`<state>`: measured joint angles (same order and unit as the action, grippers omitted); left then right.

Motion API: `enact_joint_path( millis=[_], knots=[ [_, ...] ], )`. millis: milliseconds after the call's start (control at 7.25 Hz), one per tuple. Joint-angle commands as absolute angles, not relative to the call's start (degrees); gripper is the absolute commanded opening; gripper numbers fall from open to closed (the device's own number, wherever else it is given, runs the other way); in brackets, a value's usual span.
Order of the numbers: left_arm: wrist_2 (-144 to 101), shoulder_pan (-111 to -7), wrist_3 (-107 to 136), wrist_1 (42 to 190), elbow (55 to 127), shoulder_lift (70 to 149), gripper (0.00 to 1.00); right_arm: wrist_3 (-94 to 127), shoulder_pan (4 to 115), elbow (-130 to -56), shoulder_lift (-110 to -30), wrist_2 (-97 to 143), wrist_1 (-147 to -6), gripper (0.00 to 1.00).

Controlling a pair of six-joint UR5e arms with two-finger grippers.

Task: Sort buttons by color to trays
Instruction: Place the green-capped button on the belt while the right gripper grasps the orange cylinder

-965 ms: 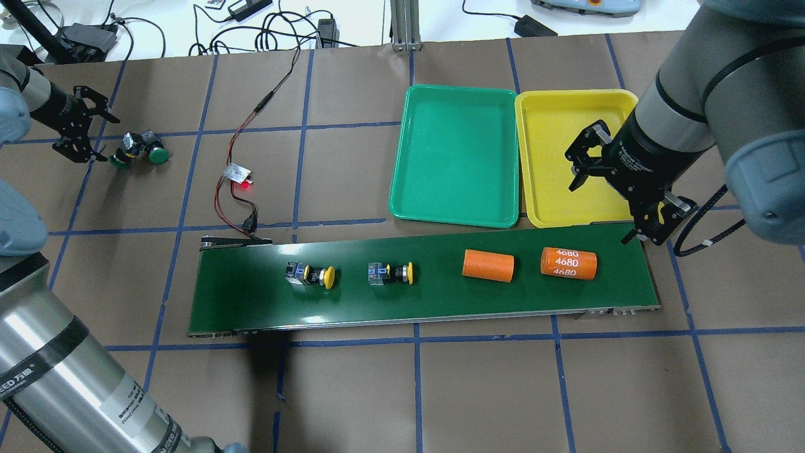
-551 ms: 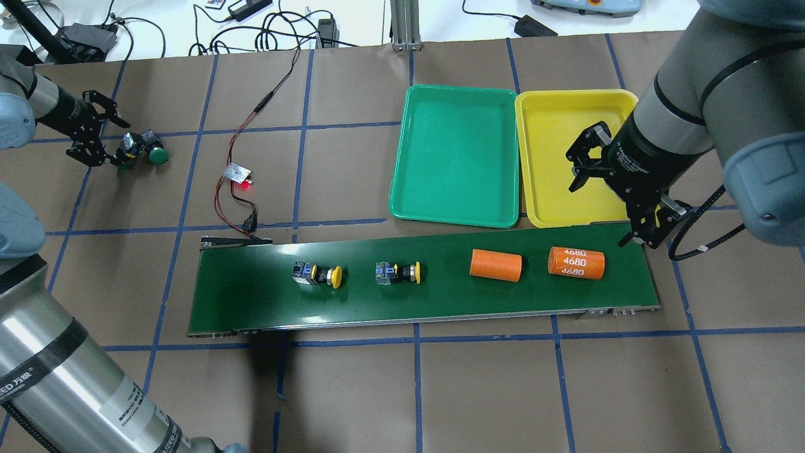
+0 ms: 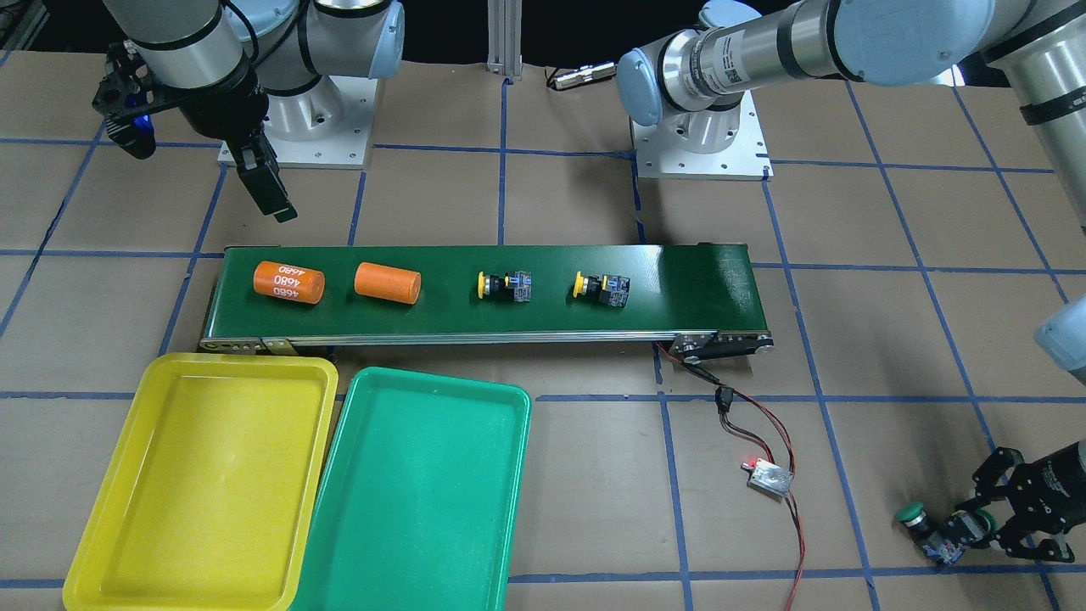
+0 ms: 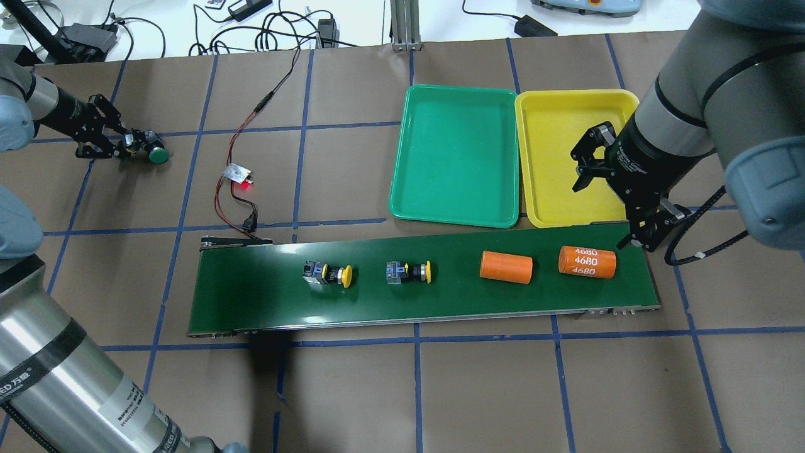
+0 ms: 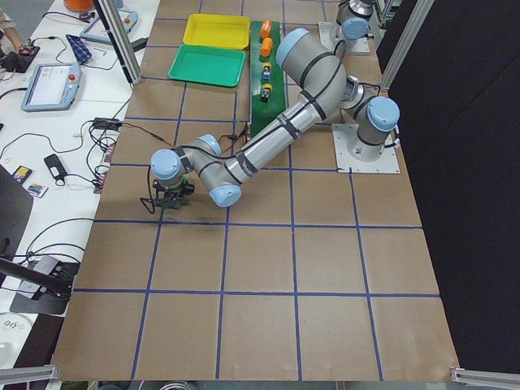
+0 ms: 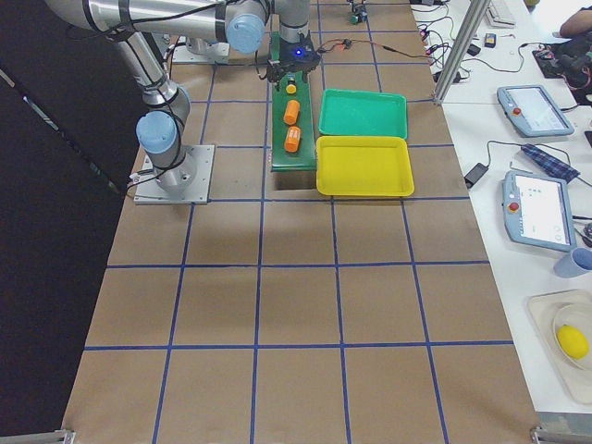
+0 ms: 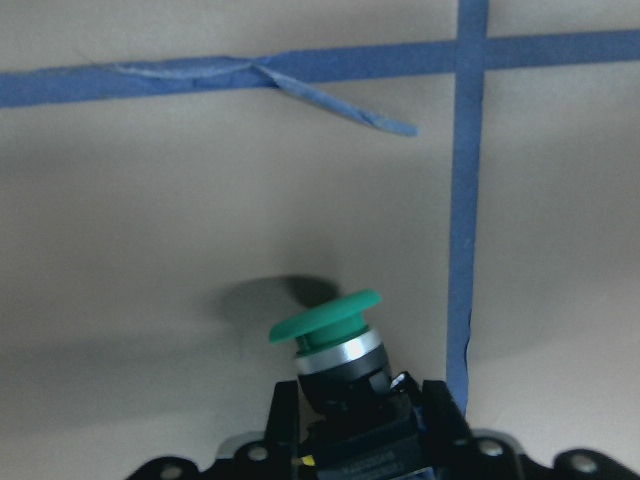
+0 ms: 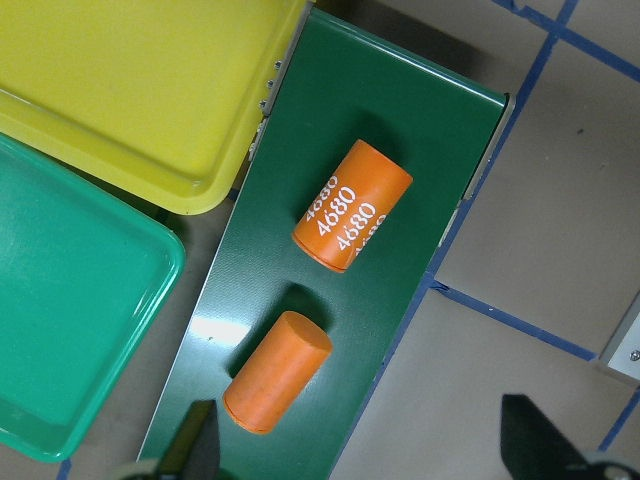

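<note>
Left gripper (image 4: 119, 139) newly around green mushroom-capped button (image 4: 151, 151)

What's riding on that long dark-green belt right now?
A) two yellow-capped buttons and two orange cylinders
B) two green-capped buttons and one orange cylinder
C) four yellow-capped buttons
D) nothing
A: the long dark-green conveyor belt carries two yellow-capped push-buttons, a plain orange cylinder and an orange cylinder printed 4680.

2 orange cylinders (image 4: 506, 267) on green conveyor belt (image 4: 251, 296)
</note>
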<state>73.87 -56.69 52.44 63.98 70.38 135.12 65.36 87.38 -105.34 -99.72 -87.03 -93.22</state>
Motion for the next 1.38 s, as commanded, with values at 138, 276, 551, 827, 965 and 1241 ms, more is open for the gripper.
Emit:
enact_joint_path(
  millis=[138,276,551,827,965,1241],
  knots=[
    [73.7,-57.6,53.3,69.8,70.7,129.9,0.26,76.9,88.5,-105.5,-99.9,-86.6,-93.3,1.0],
    [78.7,-59.0,53.5,74.2,72.1,125.7,0.26,77.0,88.5,-105.5,-99.3,-86.5,-93.3,1.0],
    [82.8,-65.1,57.5,74.7,83.7,115.6,0.26,81.6,88.6,-107.4,-99.7,-86.2,-93.4,1.0],
    [84.3,-68.9,63.6,74.1,97.7,105.6,0.26,80.2,89.6,-108.1,-99.0,-86.3,-94.2,1.0],
    [85.2,-72.0,65.5,74.0,102.1,101.9,0.26,80.6,91.0,-108.2,-98.1,-86.3,-96.5,1.0],
    [85.2,-81.0,75.1,73.8,109.6,96.9,0.26,81.2,94.6,-108.1,-95.4,-86.2,-101.0,1.0]
  ],
)
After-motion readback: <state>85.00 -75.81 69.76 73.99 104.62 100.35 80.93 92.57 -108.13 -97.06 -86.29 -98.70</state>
